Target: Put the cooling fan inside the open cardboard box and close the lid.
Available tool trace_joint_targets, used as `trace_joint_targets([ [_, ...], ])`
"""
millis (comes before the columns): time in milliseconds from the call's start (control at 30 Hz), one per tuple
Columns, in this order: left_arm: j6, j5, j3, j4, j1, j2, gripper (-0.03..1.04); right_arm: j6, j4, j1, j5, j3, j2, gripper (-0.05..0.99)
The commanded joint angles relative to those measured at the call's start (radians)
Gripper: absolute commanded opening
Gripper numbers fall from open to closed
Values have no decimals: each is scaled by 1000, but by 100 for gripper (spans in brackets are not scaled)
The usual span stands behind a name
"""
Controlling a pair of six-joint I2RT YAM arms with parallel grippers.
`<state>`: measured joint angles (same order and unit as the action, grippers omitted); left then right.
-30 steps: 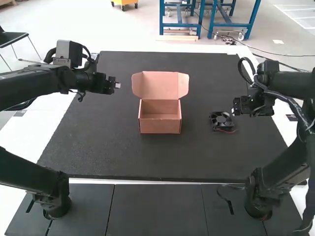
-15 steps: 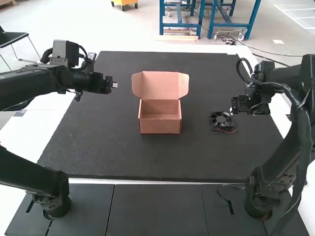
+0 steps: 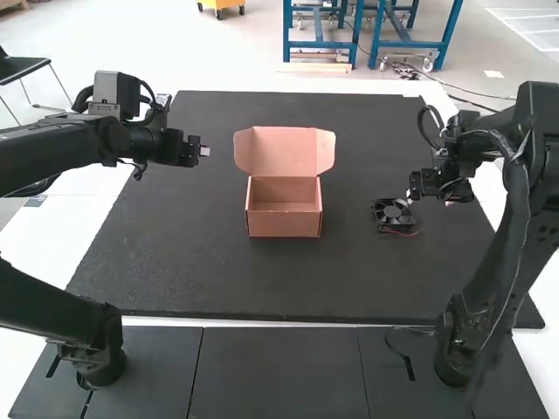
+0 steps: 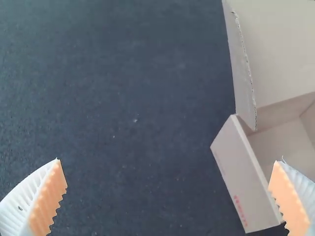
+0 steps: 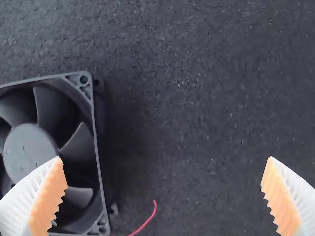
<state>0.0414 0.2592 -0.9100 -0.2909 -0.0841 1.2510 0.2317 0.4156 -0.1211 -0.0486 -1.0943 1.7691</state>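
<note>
A small black cooling fan (image 3: 394,215) lies flat on the black mat, right of the open cardboard box (image 3: 284,206). The box's lid (image 3: 284,151) stands upright at its back. My right gripper (image 3: 418,187) hovers just above and right of the fan, open; in the right wrist view the fan (image 5: 47,152) lies under one finger (image 5: 42,196), a thin red wire (image 5: 145,220) beside it. My left gripper (image 3: 203,150) hangs open in the air, left of the box lid. In the left wrist view the box (image 4: 256,162) sits near one orange pad (image 4: 288,199).
The black mat (image 3: 175,244) covers most of the table, with white tabletop around its edges. Wide bare mat lies in front of the box and to its left.
The right gripper has shifted a little left and closer to the fan, its arm folding upward. The left gripper drew back slightly to the left early on, then held still.
</note>
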Motion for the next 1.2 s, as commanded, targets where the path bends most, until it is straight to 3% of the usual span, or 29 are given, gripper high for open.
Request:
trace_joint_targets([
  [0,-11,14,-32,9,4,-9,97,-14,-3,-9,-14,-50,29,90],
  [267,-9,14,-35,12,0,-7,97,-17,22,-8,-16,-99,92,90],
  [633,-11,14,-36,24,4,-5,97,-15,166,3,-16,-165,153,90],
  [933,-11,20,-49,16,6,-7,97,-22,169,8,-13,-173,188,90],
  [1000,-11,29,-50,9,4,-7,97,-22,169,8,-11,-177,199,90],
  [1167,-14,104,-53,-30,3,-7,97,-22,183,8,-7,-191,217,90],
])
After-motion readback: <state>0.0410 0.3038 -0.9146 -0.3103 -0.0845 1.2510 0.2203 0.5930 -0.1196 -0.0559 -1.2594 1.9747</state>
